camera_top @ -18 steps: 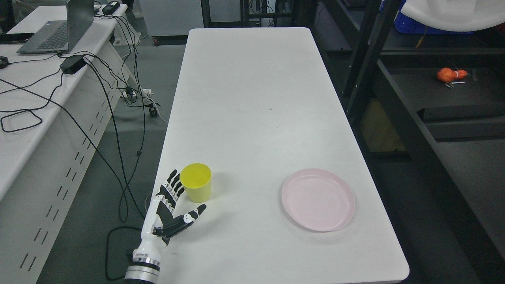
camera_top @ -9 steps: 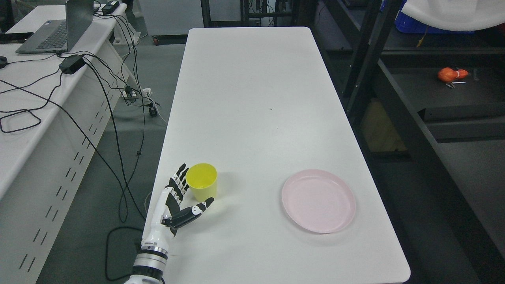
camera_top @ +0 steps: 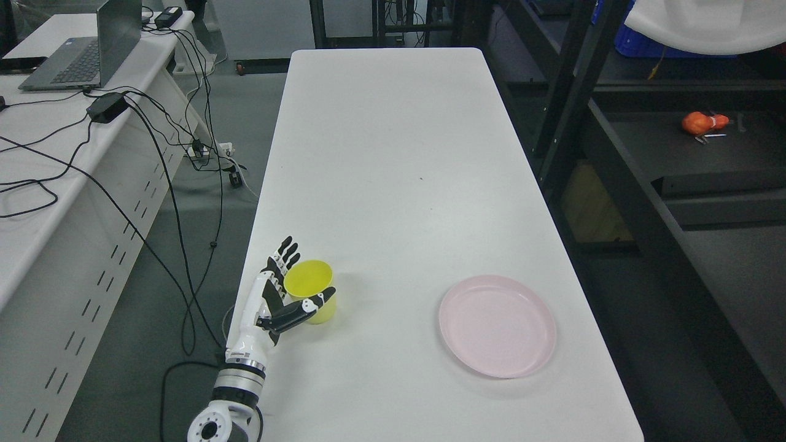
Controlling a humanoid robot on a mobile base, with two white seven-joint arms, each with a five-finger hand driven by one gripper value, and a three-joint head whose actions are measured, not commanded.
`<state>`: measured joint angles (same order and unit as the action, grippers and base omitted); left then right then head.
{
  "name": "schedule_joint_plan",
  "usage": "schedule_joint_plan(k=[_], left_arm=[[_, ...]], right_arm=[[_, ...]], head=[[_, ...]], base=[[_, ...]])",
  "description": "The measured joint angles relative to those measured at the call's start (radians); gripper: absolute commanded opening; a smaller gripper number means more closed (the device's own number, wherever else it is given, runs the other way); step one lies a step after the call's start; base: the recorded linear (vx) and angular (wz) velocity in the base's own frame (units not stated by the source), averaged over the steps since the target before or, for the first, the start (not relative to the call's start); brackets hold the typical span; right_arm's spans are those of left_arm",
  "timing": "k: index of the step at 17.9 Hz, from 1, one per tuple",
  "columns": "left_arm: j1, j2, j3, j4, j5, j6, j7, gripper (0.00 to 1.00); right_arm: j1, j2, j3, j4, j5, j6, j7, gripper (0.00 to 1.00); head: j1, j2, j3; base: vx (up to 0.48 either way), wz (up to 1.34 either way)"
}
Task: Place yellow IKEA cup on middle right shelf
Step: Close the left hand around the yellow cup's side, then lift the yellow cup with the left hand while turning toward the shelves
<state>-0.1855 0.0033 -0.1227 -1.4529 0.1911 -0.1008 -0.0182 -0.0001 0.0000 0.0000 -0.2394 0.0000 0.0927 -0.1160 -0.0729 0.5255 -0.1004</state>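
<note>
Head view shows you the left hand (camera_top: 279,301) spread beside the yellow plastic cup (camera_top: 312,299), thumb across its front, not clasping; cup upright near the white tabletop (camera_top: 393,172) left edge.

We found the cup (camera_top: 312,293) standing upright near the worktop's (camera_top: 393,153) front left edge, with our left hand (camera_top: 276,301) at its left side, thumb crossing before it. The plate (camera_top: 497,325) lay well to the right of the cup. A shelf rack (camera_top: 620,159) stood right of the worktop, a laptop (camera_top: 80,55) on a desk (camera_top: 37,215) far left.
</note>
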Motion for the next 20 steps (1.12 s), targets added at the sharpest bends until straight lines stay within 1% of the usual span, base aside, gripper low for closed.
schedule_joint_plan(k=[7, 8, 10, 14, 16, 17, 18, 19, 20], left_arm=[[-0.044, -0.002, -0.035, 0.066, -0.001, 0.001, 0.0, 0.99], [-0.047, -0.002, -0.041, 0.074, -0.001, 0.001, 0.0, 0.97], [-0.05, -0.002, -0.055, 0.091, -0.001, 0.001, 0.0, 0.91], [-0.047, -0.002, -0.072, 0.113, 0.0, -0.004, -0.001, 0.64], [-0.044, -0.002, -0.075, 0.121, 0.003, -0.014, -0.001, 0.44], [-0.042, -0.002, -0.075, 0.124, 0.008, -0.023, -0.002, 0.31], [-0.039, -0.002, -0.073, 0.127, 0.014, -0.026, -0.003, 0.14], [-0.036, -0.002, -0.072, 0.13, 0.022, -0.036, -0.003, 0.04], [-0.032, -0.003, -0.069, 0.133, 0.033, -0.073, -0.003, 0.0]], right_arm=[[0.0, 0.0, 0.0, 0.0, 0.0, 0.0, 0.0, 0.99], [0.0, 0.0, 0.0, 0.0, 0.0, 0.0, 0.0, 0.99], [0.0, 0.0, 0.0, 0.0, 0.0, 0.0, 0.0, 0.99], [0.0, 0.0, 0.0, 0.0, 0.0, 0.0, 0.0, 0.99], [0.0, 0.0, 0.0, 0.0, 0.0, 0.0, 0.0, 0.99], [0.0, 0.0, 0.0, 0.0, 0.0, 0.0, 0.0, 0.99], [0.0, 0.0, 0.0, 0.0, 0.0, 0.0, 0.0, 0.99], [0.0, 0.0, 0.0, 0.0, 0.0, 0.0, 0.0, 1.0], [0.0, 0.0, 0.0, 0.0, 0.0, 0.0, 0.0, 0.99]], head=[[0.0, 0.0, 0.0], [0.0, 0.0, 0.0], [0.0, 0.0, 0.0], [0.0, 0.0, 0.0], [0.0, 0.0, 0.0], [0.0, 0.0, 0.0], [0.0, 0.0, 0.0], [0.0, 0.0, 0.0], [0.0, 0.0, 0.0]], base=[[-0.001, 0.0], [0.0, 0.0], [0.0, 0.0], [0.0, 0.0], [0.0, 0.0], [0.0, 0.0], [0.0, 0.0], [0.0, 0.0], [0.0, 0.0]])
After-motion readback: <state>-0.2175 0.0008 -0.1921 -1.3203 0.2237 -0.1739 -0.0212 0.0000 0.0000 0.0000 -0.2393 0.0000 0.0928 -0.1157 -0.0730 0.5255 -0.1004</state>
